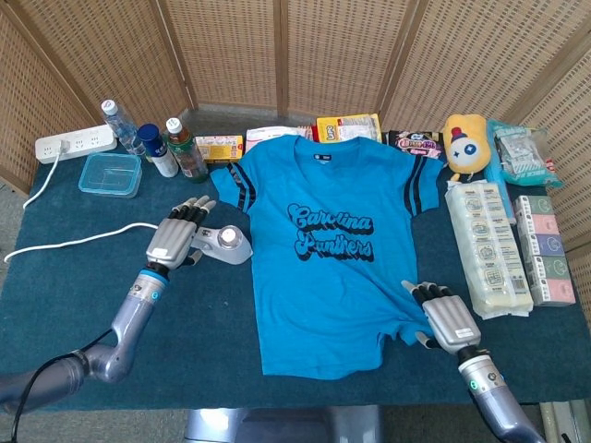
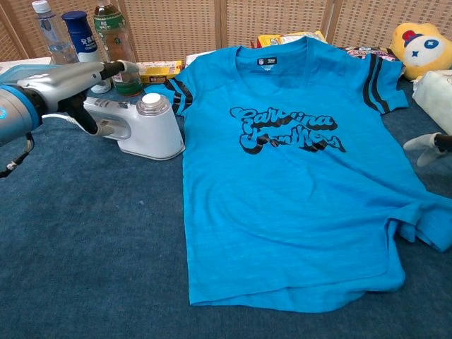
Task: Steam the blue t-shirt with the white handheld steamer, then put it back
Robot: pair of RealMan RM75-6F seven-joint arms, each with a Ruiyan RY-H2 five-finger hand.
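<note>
The blue t-shirt (image 1: 319, 249) (image 2: 289, 183) lies flat on the dark blue tablecloth, chest print up, its right hem corner bunched. Just left of the shirt the white handheld steamer (image 1: 226, 242) (image 2: 145, 126) rests on the table. My left hand (image 1: 174, 240) (image 2: 63, 83) hovers at the steamer's handle end with fingers stretched out and thumb hanging down, gripping nothing. Beside the bunched hem corner my right hand (image 1: 450, 317) (image 2: 431, 145) is open with fingers spread; only its fingertips show in the chest view.
Bottles (image 1: 152, 138) (image 2: 85, 35), a clear lidded box (image 1: 110, 173), a power strip (image 1: 74, 143) and a white cord (image 1: 74, 242) lie at the back left. Snack packs line the far edge. A yellow plush (image 1: 464, 143) and boxed packs (image 1: 487, 247) fill the right side.
</note>
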